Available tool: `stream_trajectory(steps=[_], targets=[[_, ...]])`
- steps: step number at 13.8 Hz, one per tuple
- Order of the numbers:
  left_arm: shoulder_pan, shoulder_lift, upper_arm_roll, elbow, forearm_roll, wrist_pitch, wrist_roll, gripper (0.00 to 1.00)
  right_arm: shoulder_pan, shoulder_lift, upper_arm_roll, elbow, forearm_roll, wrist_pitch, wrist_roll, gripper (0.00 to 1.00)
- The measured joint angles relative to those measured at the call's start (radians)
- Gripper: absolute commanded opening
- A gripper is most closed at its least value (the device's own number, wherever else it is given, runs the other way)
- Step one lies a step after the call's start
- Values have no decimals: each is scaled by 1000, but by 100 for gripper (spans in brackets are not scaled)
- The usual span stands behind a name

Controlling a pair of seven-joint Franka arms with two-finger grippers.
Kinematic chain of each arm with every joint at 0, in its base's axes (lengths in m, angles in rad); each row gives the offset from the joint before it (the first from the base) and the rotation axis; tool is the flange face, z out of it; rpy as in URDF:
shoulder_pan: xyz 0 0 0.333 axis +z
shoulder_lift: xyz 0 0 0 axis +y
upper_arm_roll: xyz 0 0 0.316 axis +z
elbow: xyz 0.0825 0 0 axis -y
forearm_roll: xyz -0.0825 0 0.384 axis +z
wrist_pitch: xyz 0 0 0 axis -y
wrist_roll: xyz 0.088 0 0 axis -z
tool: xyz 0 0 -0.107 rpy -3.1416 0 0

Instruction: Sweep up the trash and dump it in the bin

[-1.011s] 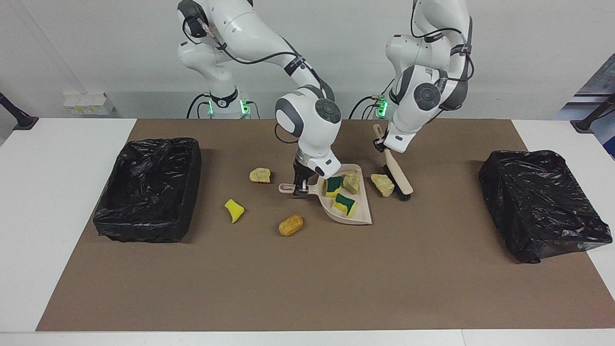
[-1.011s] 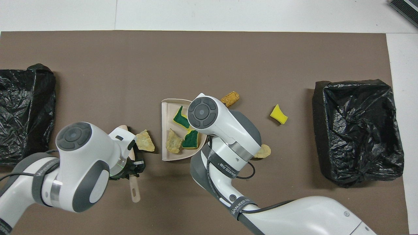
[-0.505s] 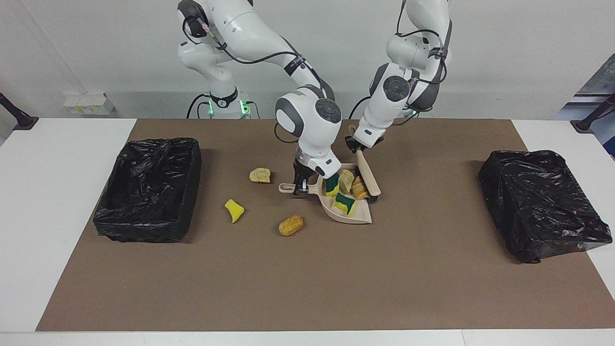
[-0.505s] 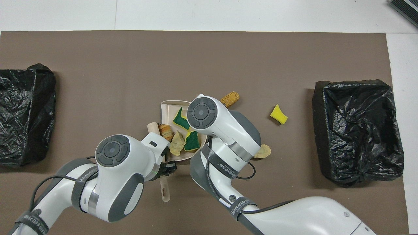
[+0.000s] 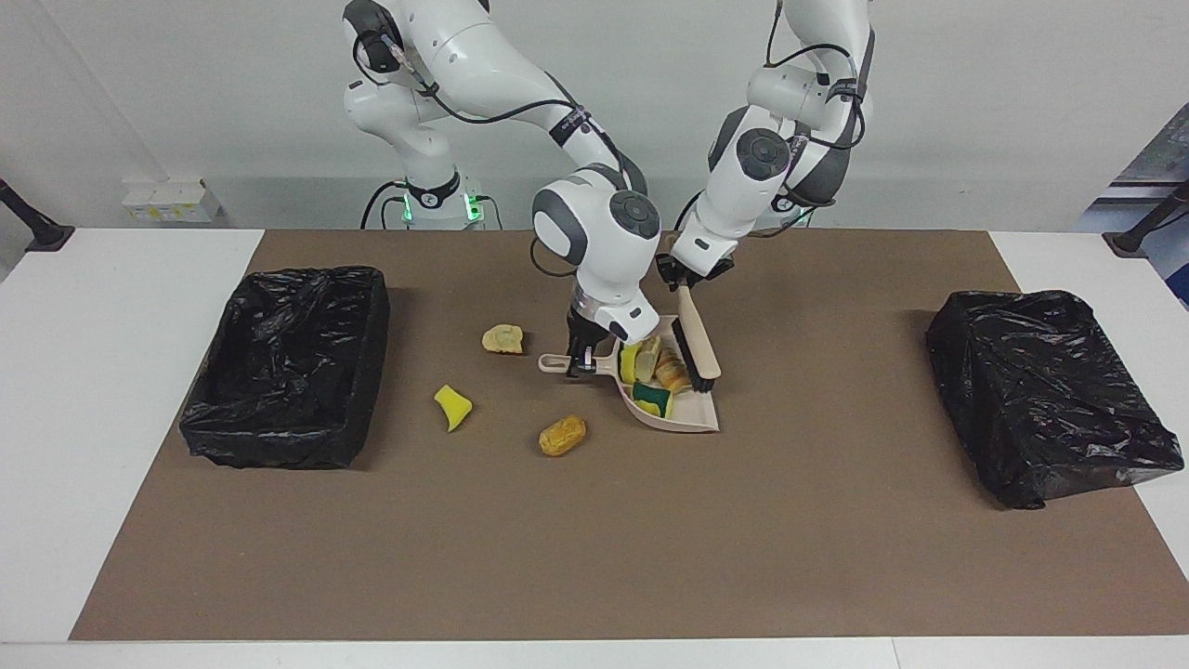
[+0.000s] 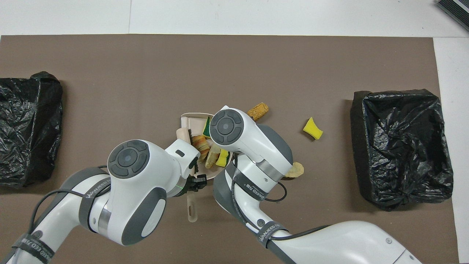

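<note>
The beige dustpan (image 5: 695,418) lies mid-table, also in the overhead view (image 6: 191,118). My right gripper (image 5: 581,360) is shut on its handle. My left gripper (image 5: 685,276) is shut on the handle of the beige hand brush (image 5: 699,346), whose black bristles stand inside the pan. Several scraps of trash (image 5: 655,373) are packed against the pan's back wall: yellow-green sponge bits, a tan chunk and a layered orange-brown piece (image 6: 200,142). On the mat lie a tan chunk (image 5: 503,338), a yellow sponge bit (image 5: 452,406) and an orange-brown lump (image 5: 563,435).
A black bag-lined bin (image 5: 288,362) stands at the right arm's end of the brown mat, and a second one (image 5: 1040,390) stands at the left arm's end. In the overhead view, the right arm covers part of the pan and the tan chunk (image 6: 296,169).
My left gripper swept the brush toward the right arm's end. It pushed a tan chunk off the mat into the pan and crowded the scraps against the back wall. The pan stayed put.
</note>
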Motion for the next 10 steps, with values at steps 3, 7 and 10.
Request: stream_trajectory(steps=[3,7,10], targets=[[32,-28,16,6,2,-60,1,0,0,0,0,0,0,-1,0,0],[40,-109,11,-34,72,-116,0,0,1,-4,0,1,-1,-29,0,0],[38,-180,-32,-117,82,-116,0,0,-9,-8,0,2,-2,-40,-2,0]])
